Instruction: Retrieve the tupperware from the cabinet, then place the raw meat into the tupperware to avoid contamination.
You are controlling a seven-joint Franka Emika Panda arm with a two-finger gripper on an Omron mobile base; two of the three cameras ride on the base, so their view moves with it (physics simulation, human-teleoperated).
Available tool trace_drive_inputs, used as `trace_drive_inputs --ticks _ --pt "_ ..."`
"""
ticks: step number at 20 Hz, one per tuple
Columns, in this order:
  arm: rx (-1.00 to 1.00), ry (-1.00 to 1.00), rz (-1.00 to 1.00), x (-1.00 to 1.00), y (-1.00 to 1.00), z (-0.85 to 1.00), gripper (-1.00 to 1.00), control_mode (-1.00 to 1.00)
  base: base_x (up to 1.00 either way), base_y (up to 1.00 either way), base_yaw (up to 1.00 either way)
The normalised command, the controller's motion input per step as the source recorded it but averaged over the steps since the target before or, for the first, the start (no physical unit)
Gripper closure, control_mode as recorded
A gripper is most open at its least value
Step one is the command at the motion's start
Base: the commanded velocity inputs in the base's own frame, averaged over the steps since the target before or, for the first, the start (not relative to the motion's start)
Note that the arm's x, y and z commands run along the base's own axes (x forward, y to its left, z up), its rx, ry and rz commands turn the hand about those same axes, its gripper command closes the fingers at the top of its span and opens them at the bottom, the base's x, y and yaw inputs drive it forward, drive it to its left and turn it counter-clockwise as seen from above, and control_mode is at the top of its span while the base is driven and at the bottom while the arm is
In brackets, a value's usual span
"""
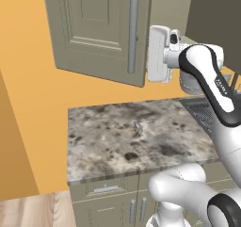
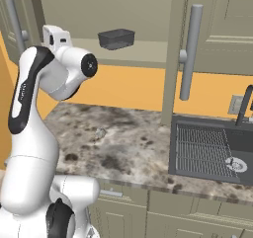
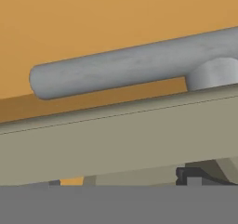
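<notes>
The cabinet (image 2: pixel 148 5) on the wall stands with its left door (image 1: pixel 94 28) swung open. On its shelf sits the tupperware (image 2: pixel 116 38), a small dark see-through tub. My gripper (image 1: pixel 150 55) is up at the free edge of that open door, beside its long grey bar handle (image 1: pixel 133 35). In the hand view that handle (image 3: pixel 125 67) lies close across the picture, above the door's edge (image 3: pixel 116 139). The gripper is open and holds nothing. A small pale lump (image 2: pixel 100 132) lies on the counter; I cannot tell whether it is the raw meat.
A mottled stone counter (image 1: pixel 117 146) runs below the cabinet. A dark sink (image 2: pixel 212 153) with a faucet (image 2: pixel 245 103) sits at its right. The cabinet's right door (image 2: pixel 222 29) and its handle (image 2: pixel 190 54) stand beside the opening. Low cabinets (image 1: pixel 108 193) line the counter front.
</notes>
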Motion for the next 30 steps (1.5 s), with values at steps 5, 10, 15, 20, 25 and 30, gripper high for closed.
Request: trace_drive_inputs --ticks 5,10,15,20,25,30 --pt "0.00 0.00 0.09 -0.22 0.14 0.02 -1.00 -1.00 0.00 0.00 0.00" --pt "0.00 -0.04 0.15 -0.50 0.20 0.11 -1.00 -1.00 0.00 0.00 0.00" --pt "0.00 -0.06 0.16 -0.49 0.29 0.19 -1.00 -1.00 0.00 0.00 0.00" --pt "0.00 -0.04 0.13 -0.32 0.52 0.12 -1.00 -1.00 0.00 0.00 0.00" --pt "-0.02 -0.04 0.08 -0.21 0.72 0.00 -1.00 -1.00 0.00 0.00 0.00" --pt "-0.04 -0.05 0.02 -0.09 0.77 0.00 -1.00 -1.00 0.00 0.00 0.00"
